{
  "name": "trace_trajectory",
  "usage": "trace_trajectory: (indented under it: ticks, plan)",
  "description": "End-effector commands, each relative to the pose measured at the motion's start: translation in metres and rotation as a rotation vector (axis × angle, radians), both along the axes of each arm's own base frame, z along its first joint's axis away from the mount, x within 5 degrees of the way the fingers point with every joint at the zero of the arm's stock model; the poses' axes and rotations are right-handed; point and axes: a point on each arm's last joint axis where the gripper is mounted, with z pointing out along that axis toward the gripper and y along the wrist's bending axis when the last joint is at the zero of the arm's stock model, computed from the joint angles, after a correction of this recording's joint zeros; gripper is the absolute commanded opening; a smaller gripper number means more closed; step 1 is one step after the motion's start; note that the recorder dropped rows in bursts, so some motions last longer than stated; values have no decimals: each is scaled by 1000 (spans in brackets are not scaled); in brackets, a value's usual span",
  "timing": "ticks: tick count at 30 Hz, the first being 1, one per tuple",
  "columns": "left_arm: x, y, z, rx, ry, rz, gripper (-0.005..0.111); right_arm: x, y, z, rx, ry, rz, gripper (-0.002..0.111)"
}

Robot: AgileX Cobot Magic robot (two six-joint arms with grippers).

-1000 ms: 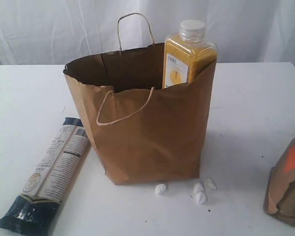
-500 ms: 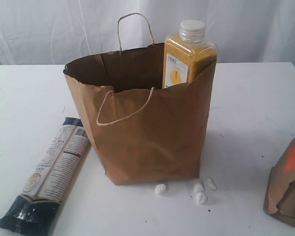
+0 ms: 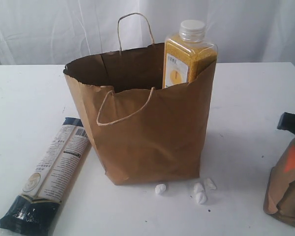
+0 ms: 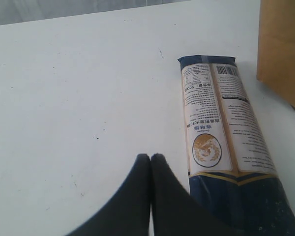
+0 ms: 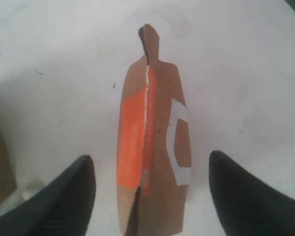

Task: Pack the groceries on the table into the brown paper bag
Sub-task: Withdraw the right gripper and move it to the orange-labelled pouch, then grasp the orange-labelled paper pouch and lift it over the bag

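Here the right jaws hang wide apart above the pouch (image 5: 152, 147) right of the bag (image 3: 152, 137), likely to straddle it; the left jaws, pressed together, idle by the packet (image 4: 221, 147) left of it.

left end effector (image 4: 151, 158): smooth, black, tapered; right end effector (image 5: 151, 156): black, faintly woven texture.

The paper bag (image 3: 147, 137) stands upright mid-worktop (image 3: 246, 98), with a bottle (image 3: 189, 54) upright inside against its right wall. To the left, a long packet (image 3: 51, 172) lies flat, its far end just beside the bag's base. Small lumps (image 3: 200, 196) sit before the bag's front right corner. At far right sits a pouch (image 3: 285, 194), with the right gripper (image 5: 150, 157) above it, fingers (image 5: 73, 196) either side.
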Motion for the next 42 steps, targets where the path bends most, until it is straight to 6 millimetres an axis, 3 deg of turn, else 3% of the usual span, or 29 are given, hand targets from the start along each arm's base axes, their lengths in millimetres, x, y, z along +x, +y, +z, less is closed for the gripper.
trace_trajectory:
  ticks: [1,8,15,19,20,25,29,35,39,42]
  plan:
    - [0,0,-1,-8,2,2,0,17,1,-17,-18,59,12,62]
    - [0,0,-1,-8,2,2,0,38,2,-35,-24,88,37,56]
    - [0,0,-1,-8,2,2,0,43,3,-43,-64,125,73,22]
    - [0,0,-1,-8,2,2,0,42,3,-40,-97,123,133,1]
    - [0,0,-1,-8,2,2,0,40,2,-37,-109,114,157,0]
    - [0,0,-1,-8,2,2,0,23,-3,-7,-165,-1,301,0]
    - [0,0,-1,-8,2,2,0,-2,-13,25,-326,-94,496,0]
    - [0,0,-1,-8,2,2,0,-40,-24,85,-370,-356,550,0]
    - [0,0,-1,-8,2,2,0,-63,-11,133,-341,-564,773,0]
    - [0,0,-1,-8,2,2,0,-70,2,158,-288,-678,919,0]
